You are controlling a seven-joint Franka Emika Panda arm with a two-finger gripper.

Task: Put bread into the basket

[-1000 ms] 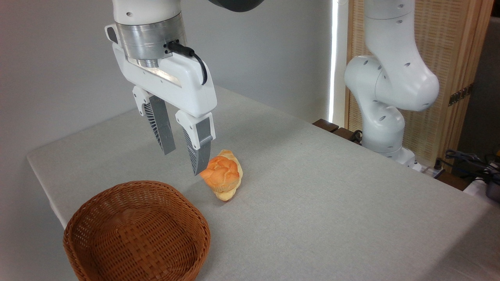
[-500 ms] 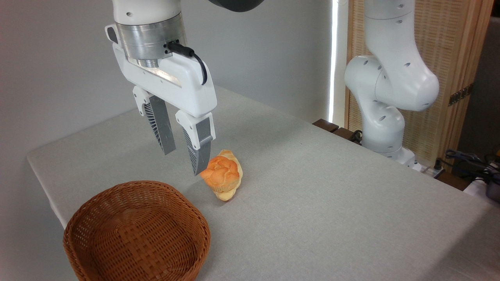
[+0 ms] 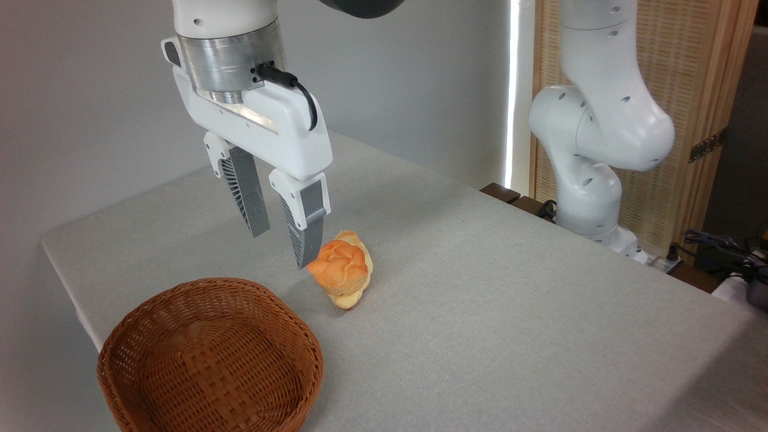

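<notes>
Orange-brown knotted bread (image 3: 341, 268) lies on the table near the empty wicker basket (image 3: 210, 359).

Grey table (image 3: 510, 312) with bread (image 3: 339, 268), roll (image 3: 355, 277), basket (image 3: 210, 360).

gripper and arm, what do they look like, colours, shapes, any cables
The gripper has a glossy white wedge-shaped body under a brushed silver metal collar. Its two fingers are long grey tapering blades with ribbed inner faces, set in white mounts. A black cable plugs into the collar and loops over the body. The arm is smooth white with rounded joints and small dark holes.
</notes>
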